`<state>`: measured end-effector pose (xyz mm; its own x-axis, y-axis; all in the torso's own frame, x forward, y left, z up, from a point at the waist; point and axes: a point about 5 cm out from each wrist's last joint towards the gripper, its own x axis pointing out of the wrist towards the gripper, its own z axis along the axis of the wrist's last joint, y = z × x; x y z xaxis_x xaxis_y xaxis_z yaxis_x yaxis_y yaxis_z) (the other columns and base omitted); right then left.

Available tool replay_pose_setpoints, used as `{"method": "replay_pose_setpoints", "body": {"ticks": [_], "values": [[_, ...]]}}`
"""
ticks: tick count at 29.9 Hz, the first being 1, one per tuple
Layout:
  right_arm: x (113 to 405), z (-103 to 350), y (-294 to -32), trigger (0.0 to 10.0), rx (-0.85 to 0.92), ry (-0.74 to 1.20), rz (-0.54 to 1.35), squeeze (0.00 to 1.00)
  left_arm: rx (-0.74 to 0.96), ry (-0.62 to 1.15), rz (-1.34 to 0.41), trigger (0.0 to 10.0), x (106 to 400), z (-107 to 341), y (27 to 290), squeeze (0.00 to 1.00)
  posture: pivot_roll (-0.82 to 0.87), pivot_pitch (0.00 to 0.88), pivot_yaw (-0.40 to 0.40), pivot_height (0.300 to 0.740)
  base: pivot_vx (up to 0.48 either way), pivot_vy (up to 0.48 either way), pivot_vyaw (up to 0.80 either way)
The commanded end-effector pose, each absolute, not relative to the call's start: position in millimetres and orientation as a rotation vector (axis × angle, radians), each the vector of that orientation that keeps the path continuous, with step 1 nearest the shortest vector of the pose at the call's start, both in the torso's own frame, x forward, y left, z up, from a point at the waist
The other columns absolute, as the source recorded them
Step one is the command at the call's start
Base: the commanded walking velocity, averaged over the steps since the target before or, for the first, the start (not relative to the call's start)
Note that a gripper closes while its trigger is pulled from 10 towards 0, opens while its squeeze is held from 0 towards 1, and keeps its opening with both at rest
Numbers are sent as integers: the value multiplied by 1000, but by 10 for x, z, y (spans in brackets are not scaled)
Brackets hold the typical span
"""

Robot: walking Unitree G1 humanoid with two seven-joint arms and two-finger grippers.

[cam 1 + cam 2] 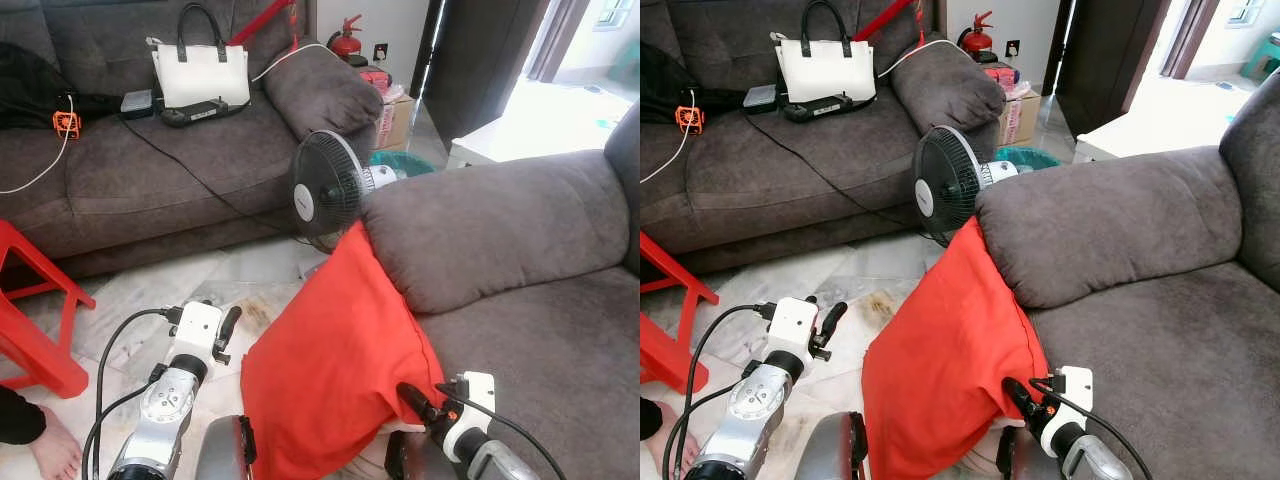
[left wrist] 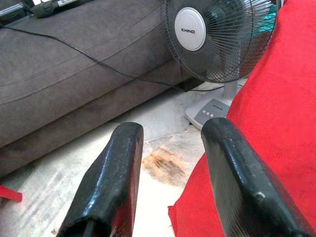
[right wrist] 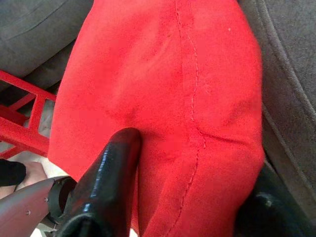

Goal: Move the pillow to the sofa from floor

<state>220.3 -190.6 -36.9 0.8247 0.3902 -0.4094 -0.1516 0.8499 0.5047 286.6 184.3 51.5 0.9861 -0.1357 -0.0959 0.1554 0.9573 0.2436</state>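
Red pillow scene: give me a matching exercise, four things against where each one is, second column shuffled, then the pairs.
Things:
1. red pillow
2. white handbag
3. table fan
4. left pincer

Places:
A. on the floor between the two sofas
B. on the seat of the far sofa
C. leaning against the near sofa's armrest
D. open, beside the pillow's left edge, above the floor tiles

Pairs: 1-C, 2-B, 3-A, 4-D
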Motion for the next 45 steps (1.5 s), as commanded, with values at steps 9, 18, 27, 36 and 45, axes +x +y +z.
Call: {"method": "replay_pose_setpoints", "body": {"ticks": [9,18,27,36,45], "values": [[2201,-362,-1891,0,471,509,310,0,251,68,-151,10000,2878,533,1843,0,95,0,-46,552,0,0,0],[2211,-354,-1874,0,466,500,317,0,252,67,-152,10000,2880,536,1844,0,96,0,-45,552,0,0,0],[2217,-347,-1867,0,459,491,325,0,251,68,-153,10000,2877,534,1840,0,96,0,-46,552,0,0,0],[2223,-337,-1885,0,445,480,321,0,248,69,-153,10000,2875,528,1834,0,93,0,-47,552,0,0,0],[2263,-298,-1902,0,449,443,304,0,249,71,-159,10000,2870,520,1826,0,93,0,-45,552,0,0,0]]}}
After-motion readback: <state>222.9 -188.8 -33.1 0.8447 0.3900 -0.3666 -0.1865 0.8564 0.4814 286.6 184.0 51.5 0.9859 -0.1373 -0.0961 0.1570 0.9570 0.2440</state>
